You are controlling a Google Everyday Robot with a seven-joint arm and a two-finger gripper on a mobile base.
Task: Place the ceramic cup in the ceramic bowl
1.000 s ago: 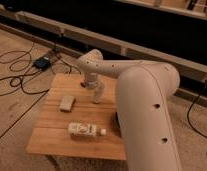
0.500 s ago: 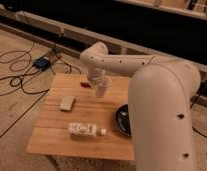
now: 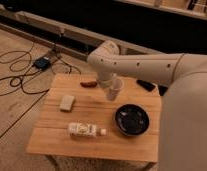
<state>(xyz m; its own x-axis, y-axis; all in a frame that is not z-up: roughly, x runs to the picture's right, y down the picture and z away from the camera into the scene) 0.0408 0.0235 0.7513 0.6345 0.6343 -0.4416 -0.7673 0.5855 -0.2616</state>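
One gripper (image 3: 111,84) above the table's far middle, clasping one ceramic cup (image 3: 113,92). One ceramic bowl (image 3: 132,120). One white bottle (image 3: 86,130). One pale block (image 3: 67,102). One reddish-brown item (image 3: 88,84). One black item (image 3: 145,85). One wooden table (image 3: 97,112). One black box (image 3: 42,62) on floor.

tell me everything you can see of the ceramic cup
The ceramic cup is small, pale whitish and handleless, slightly tapered. It is held near its top by the gripper, roughly upright with a slight tilt, well clear of the wooden table. It sits behind and to the left of the ceramic bowl, apart from it and not yet inside. Only the gripper touches it.
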